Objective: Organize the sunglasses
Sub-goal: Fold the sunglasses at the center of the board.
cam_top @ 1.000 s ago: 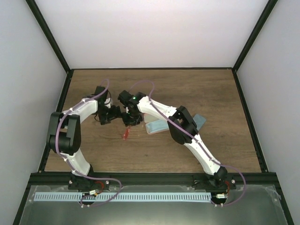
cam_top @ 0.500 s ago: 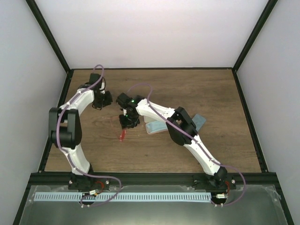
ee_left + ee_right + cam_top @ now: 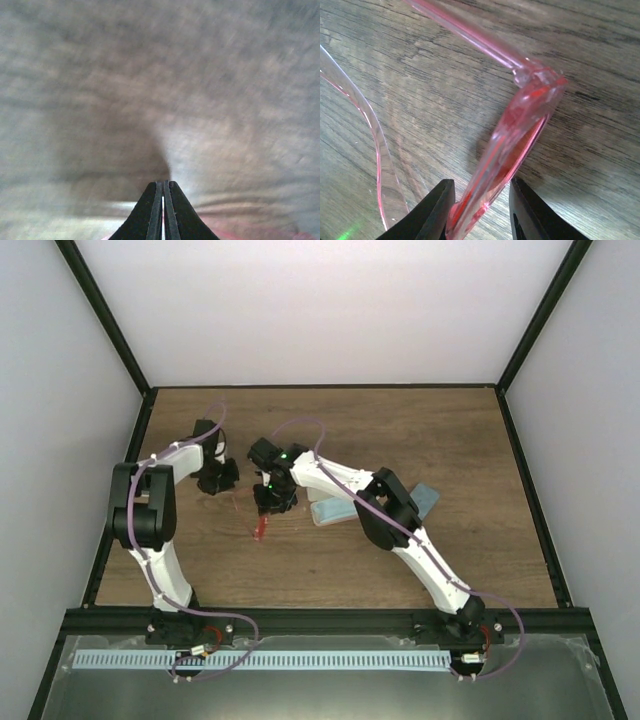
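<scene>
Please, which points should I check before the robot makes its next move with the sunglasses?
1. Right gripper closed on the pink sunglasses front: ok.
2. Left gripper shut with nothing between: ok.
3. Left gripper apart from the sunglasses, top view: ok.
4. Sunglasses arms folded: not ok, both spread open.
5. Storage place ready: cannot tell; pale blue objects sit partly under the right arm.
</scene>
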